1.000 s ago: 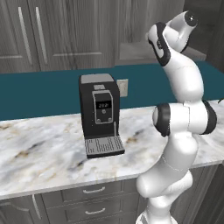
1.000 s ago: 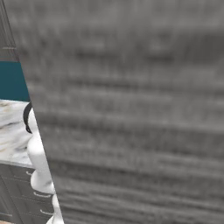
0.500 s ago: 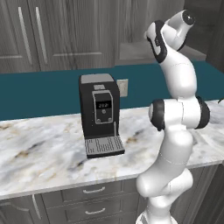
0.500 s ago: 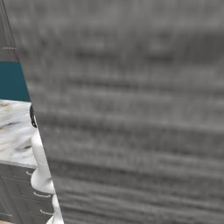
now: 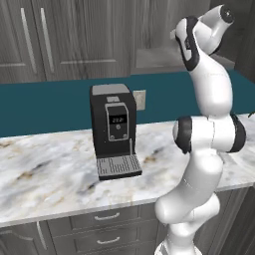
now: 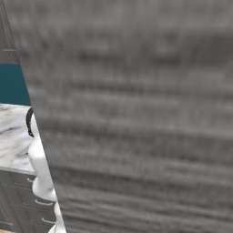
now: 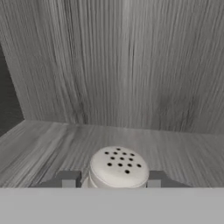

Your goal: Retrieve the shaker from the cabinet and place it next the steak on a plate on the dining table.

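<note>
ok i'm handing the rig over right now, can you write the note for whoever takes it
Gripper: shut on the small pale grey-white shaker with the perforated rounded cap, one dark finger on either side of it.
Shaker: standing upright on the grey wood-grain shelf inside the dark grey wall cabinet, not yet lifted out as far as the hand view shows.
Arm: reaching up into the cabinet above the marble counter with the black coffee machine.
Done: reached the shaker and gripped it.
Left: lift it out, drive to the dining table, set it beside the steak on the plate.
</note>
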{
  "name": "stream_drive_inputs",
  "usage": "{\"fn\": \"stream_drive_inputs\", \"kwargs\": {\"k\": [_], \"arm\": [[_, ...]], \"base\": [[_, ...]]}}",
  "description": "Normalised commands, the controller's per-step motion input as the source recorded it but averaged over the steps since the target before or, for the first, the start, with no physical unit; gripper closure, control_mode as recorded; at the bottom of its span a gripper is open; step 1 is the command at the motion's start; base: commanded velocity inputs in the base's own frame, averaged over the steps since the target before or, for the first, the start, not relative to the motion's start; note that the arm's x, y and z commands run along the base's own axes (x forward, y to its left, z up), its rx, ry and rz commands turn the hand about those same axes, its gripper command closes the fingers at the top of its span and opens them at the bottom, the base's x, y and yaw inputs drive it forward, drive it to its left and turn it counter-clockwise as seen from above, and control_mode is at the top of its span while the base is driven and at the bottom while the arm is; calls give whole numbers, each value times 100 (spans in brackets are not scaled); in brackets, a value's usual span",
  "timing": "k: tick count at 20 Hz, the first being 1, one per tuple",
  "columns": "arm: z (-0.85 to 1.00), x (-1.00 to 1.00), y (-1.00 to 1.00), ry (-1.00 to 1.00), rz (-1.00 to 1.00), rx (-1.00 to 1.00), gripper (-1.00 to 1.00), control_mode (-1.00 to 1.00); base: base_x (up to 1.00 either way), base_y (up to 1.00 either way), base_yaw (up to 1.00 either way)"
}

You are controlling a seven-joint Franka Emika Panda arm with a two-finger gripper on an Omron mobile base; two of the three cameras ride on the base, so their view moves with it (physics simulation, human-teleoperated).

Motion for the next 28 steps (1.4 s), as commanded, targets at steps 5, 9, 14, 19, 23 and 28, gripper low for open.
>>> {"fn": "stream_drive_inputs", "kwargs": {"k": [5, 9, 14, 19, 23, 28], "arm": [[0, -100, 22, -34, 0, 0, 100, -100], [2, -100, 34, -42, 0, -4, 100, -100], [2, -100, 43, -37, 0, -4, 100, -100], [19, -100, 25, 7, 1, -14, 100, -100], [31, -100, 11, 30, 0, -5, 100, -100], [7, -82, 6, 25, 0, 3, 100, -100]], "base": [[0, 0, 0], [0, 0, 0], [0, 0, 0], [0, 0, 0], [0, 0, 0], [0, 0, 0]]}}
